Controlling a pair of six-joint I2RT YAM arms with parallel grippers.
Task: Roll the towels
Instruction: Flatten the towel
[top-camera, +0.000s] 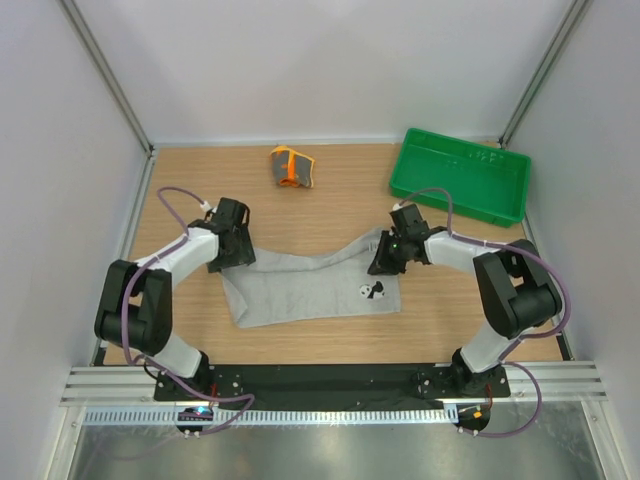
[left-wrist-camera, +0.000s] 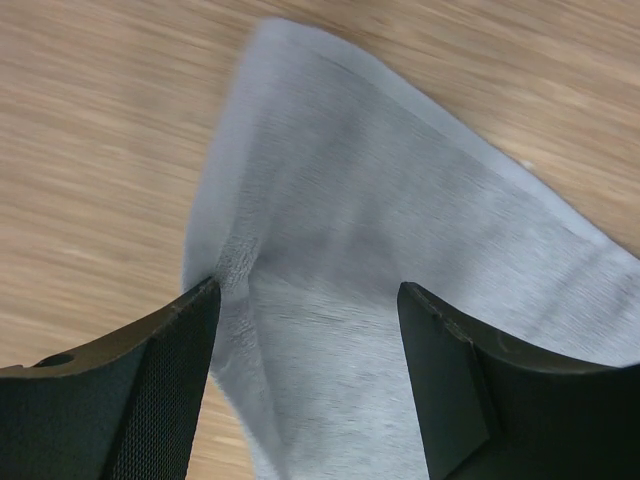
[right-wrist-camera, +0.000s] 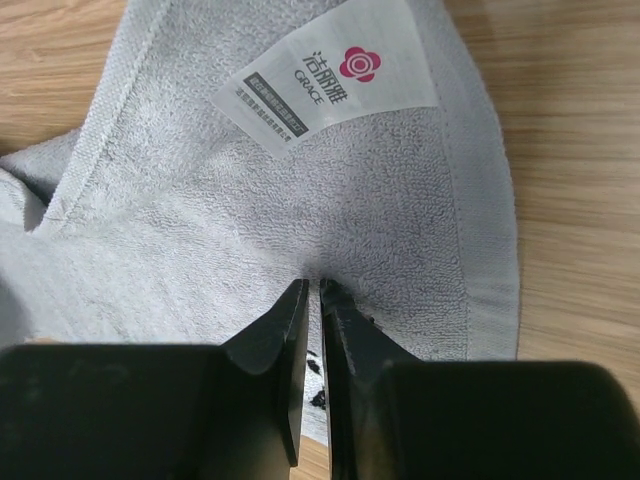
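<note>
**Status: far-edge grasp, grey towel**

1. Position of work. The grey towel (top-camera: 310, 292) lies flat on the table (top-camera: 330, 210) between the 2 arms. Its long axis runs left to right, parallel to the arm bases. The orange towel (top-camera: 291, 167) sits rolled near the far edge, well apart from both arms and to the left of the green tray (top-camera: 500, 205).

2. Right gripper (right-wrist-camera: 312, 290). The jaws stand narrow, with only a slit between them. The cloth puckers at the tips, so I judge that it pinches a thin fold at the far-right corner, just below the printed label (right-wrist-camera: 330, 85). The top view shows that corner drawn up toward the jaws.

3. Left gripper (left-wrist-camera: 308, 300). The jaws stand wide apart over the far-left corner, 1 on each side of a raised crease. Nothing is clamped.

4. Governing relation. Both grippers sit on the far long edge, 1 per corner, and the body of the towel extends from them toward the bases. I therefore expect the roll to travel across the short axis, toward me. Each arm is nearest to its own corner.

5. Requirement. The left jaws must close on the crease before either arm pulls. Otherwise the edge will skew.
</note>
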